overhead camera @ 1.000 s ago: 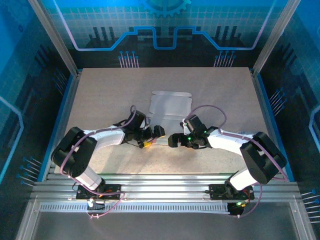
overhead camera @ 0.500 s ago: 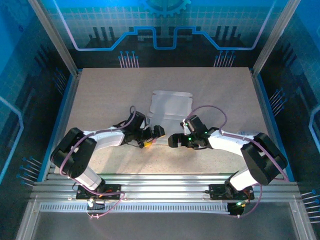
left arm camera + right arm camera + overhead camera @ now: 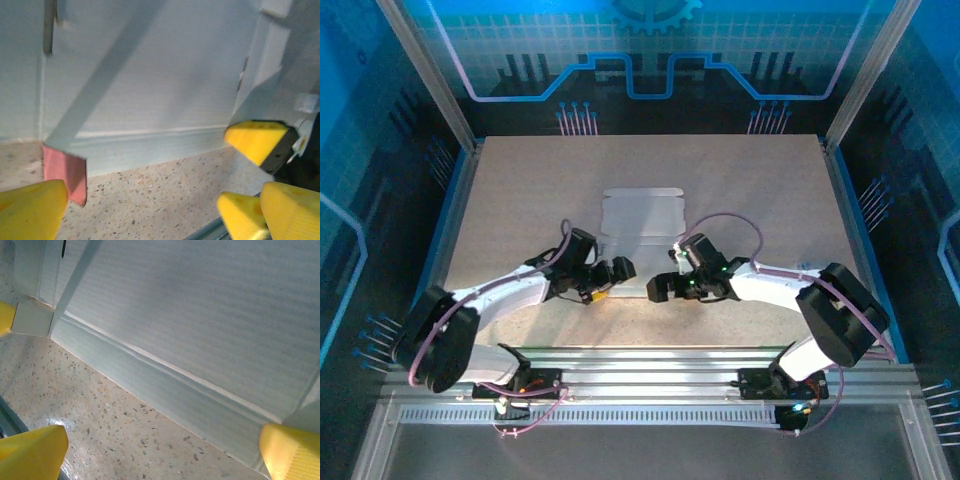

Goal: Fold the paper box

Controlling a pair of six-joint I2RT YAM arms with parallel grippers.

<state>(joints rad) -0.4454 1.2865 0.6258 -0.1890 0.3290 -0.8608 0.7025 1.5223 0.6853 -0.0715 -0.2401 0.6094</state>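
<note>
One paper box [image 3: 642, 212], apparently flat; left gripper [image 3: 613, 280], right gripper [image 3: 666, 273] both spread.

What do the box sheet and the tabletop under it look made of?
The paper box: thin cardboard, matte pale face with fine ribbing and pressed creases, pink on one turned flap. The table: speckled beige, likely stone-look laminate or terrazzo, slightly glossy where light glints.

From above, the near corners of the paper box [image 3: 642, 212] lie hidden under the left gripper [image 3: 613, 281] and right gripper [image 3: 665, 275]; contact there is too small to judge; in the left wrist view the sheet runs off the top and left edges, blurred farther up; in the right wrist view it leaves the top and right, and the yellow fingertips [image 3: 31, 452] are cropped at the bottom corners.
</note>
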